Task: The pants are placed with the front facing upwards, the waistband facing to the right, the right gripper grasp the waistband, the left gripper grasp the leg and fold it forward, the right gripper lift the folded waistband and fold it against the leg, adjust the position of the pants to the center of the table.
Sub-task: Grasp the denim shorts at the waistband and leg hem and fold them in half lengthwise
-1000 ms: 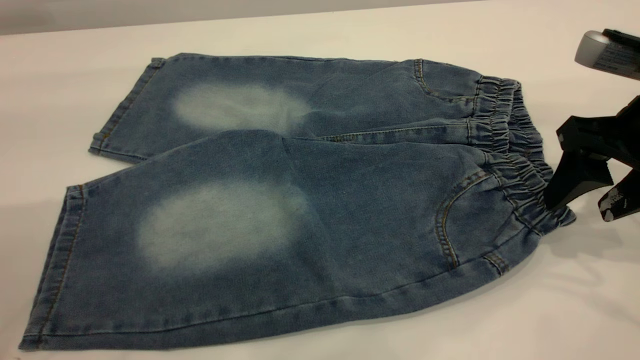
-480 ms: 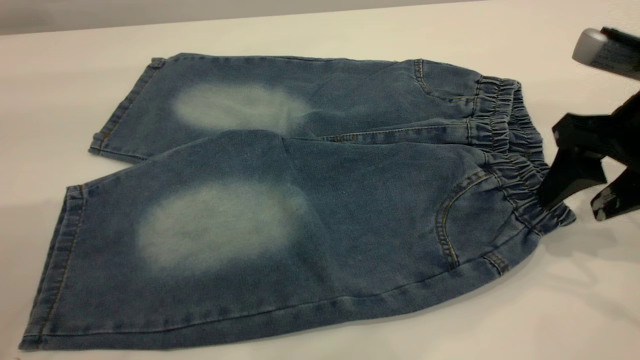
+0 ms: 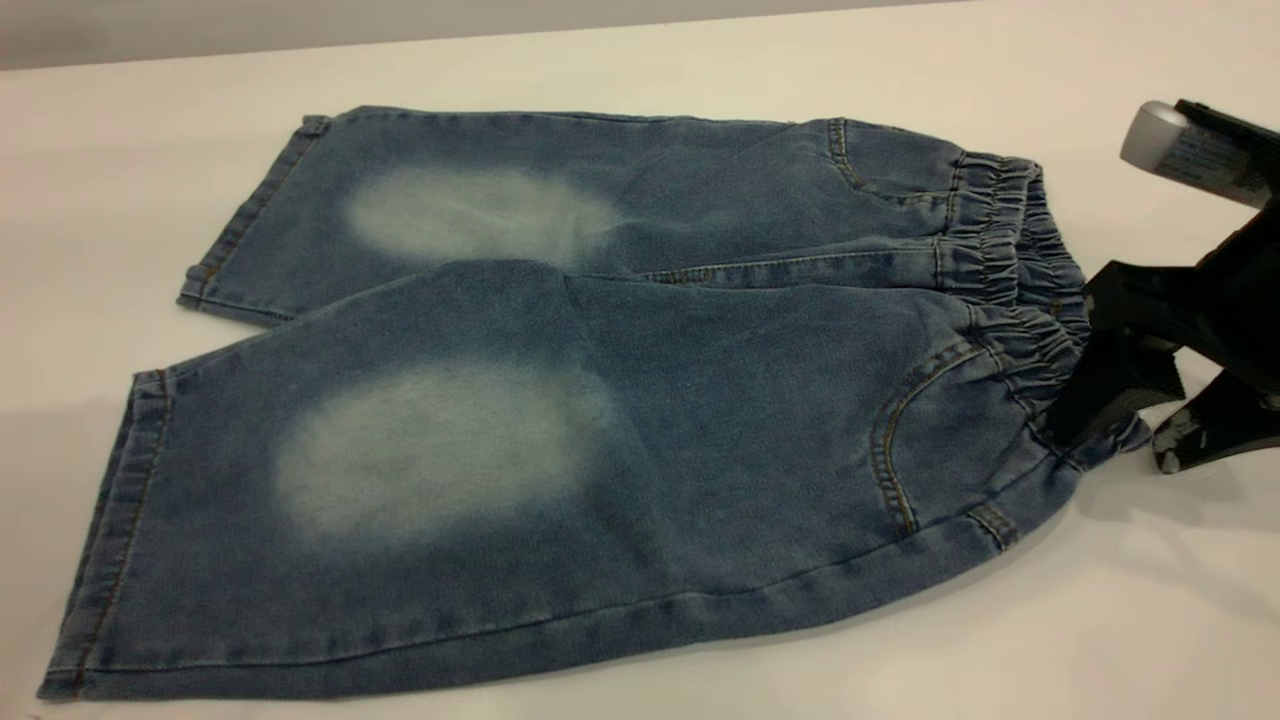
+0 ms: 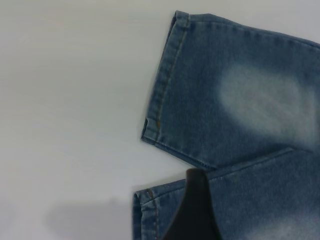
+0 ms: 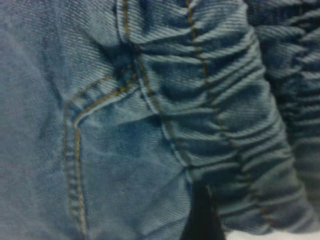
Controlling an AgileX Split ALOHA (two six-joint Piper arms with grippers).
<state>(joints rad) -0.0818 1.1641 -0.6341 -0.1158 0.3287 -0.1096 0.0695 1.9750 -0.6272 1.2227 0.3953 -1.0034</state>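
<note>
The right tool (image 3: 1125,425) stood spread open at the near corner of the waistband (image 3: 1020,300), one jaw touching the gathered denim, the other over bare surface (image 3: 1150,600), gripping nothing. The pants (image 3: 560,400) ran lengthwise away from it, legs pointing toward the left arm. The left tool (image 4: 192,210) hovered above the near leg hem; its opening couldn't be judged.

One pants (image 3: 560,400), one table (image 3: 640,60), two tools (image 3: 1120,420)
</note>
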